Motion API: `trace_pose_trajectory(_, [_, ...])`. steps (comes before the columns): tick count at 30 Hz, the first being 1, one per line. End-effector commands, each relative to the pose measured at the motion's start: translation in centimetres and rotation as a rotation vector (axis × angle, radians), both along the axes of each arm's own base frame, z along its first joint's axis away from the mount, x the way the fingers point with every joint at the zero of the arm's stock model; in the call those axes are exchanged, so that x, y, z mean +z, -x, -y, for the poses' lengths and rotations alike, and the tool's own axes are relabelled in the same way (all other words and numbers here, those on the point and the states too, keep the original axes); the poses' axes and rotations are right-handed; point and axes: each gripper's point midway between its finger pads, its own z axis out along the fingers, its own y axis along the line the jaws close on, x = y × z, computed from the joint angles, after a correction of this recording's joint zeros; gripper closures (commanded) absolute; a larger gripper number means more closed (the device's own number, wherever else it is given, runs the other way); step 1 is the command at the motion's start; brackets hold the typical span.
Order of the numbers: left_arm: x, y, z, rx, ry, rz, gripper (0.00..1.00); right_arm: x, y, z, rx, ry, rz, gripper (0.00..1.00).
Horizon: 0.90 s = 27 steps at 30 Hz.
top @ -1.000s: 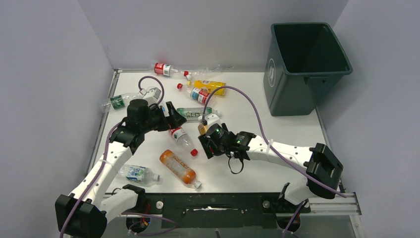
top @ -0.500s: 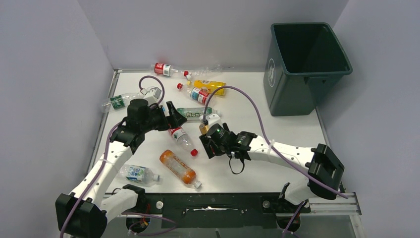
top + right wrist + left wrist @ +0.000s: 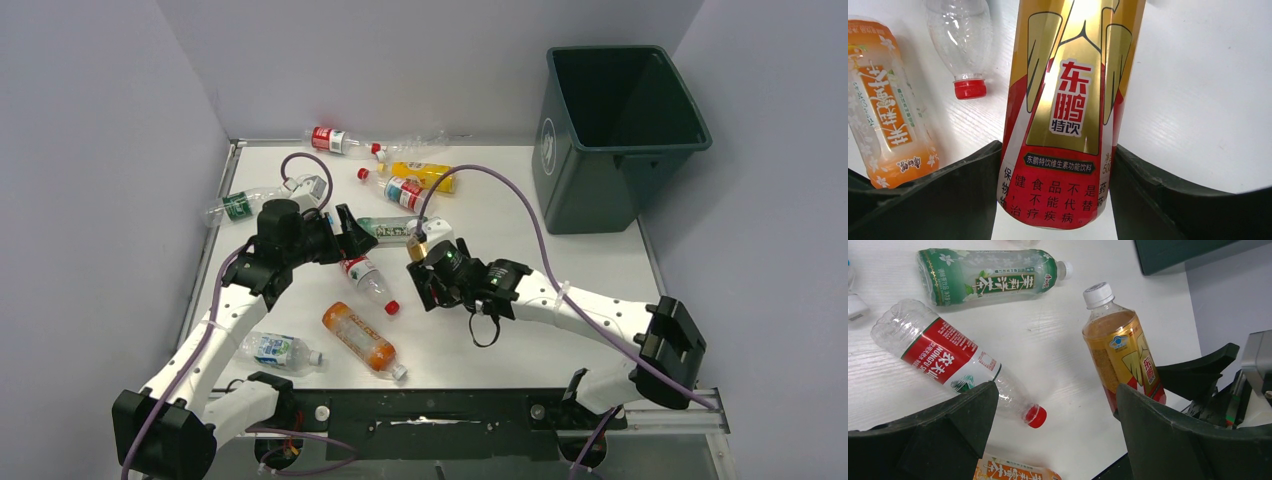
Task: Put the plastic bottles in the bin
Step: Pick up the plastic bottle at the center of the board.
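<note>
My right gripper is shut on the base of a gold-and-red bottle, which hangs tilted over mid-table, white cap up. My left gripper stands open and empty above the neck of a clear red-label bottle; its red cap shows between the jaws. A green tea bottle lies just beyond. An orange bottle lies near the front. The dark green bin stands at the far right, well away from both grippers.
Several more bottles lie along the back: a red-label one, a clear one, a yellow one, a red-and-blue-label one. A green-label bottle sits at the left edge, a blue-label one front left. Grey walls enclose the table.
The right arm has shifted a little back and to the right with the gold-and-red bottle still gripped. The left arm and the lying bottles have not moved.
</note>
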Motion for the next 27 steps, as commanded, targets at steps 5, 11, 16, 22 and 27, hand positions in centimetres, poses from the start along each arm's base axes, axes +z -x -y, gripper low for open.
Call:
trace_pose_trajectory(5, [1.8, -0.7, 0.3, -0.009, 0.037, 0.074, 0.11, 7.5, -2.9, 0.4, -0.042, -0.093, 0.155, 0.41])
trace_pose_trajectory(11, [1.7, -0.5, 0.2, -0.008, 0.038, 0.073, 0.11, 10.3, -4.3, 1.2, -0.058, -0.122, 0.207, 0.41])
trace_pose_trajectory(16, [1.6, -0.5, 0.2, -0.007, 0.039, 0.072, 0.10, 13.0, -5.3, 1.8, -0.069, -0.148, 0.260, 0.41])
trace_pose_trajectory(22, [1.8, -0.5, 0.3, -0.005, 0.038, 0.075, 0.10, 16.8, -5.8, 2.5, -0.077, -0.181, 0.338, 0.41])
trace_pose_trajectory(27, [1.4, -0.6, 0.4, -0.006, 0.052, 0.070, 0.10, 20.1, -5.8, 2.7, -0.070, -0.229, 0.401, 0.41])
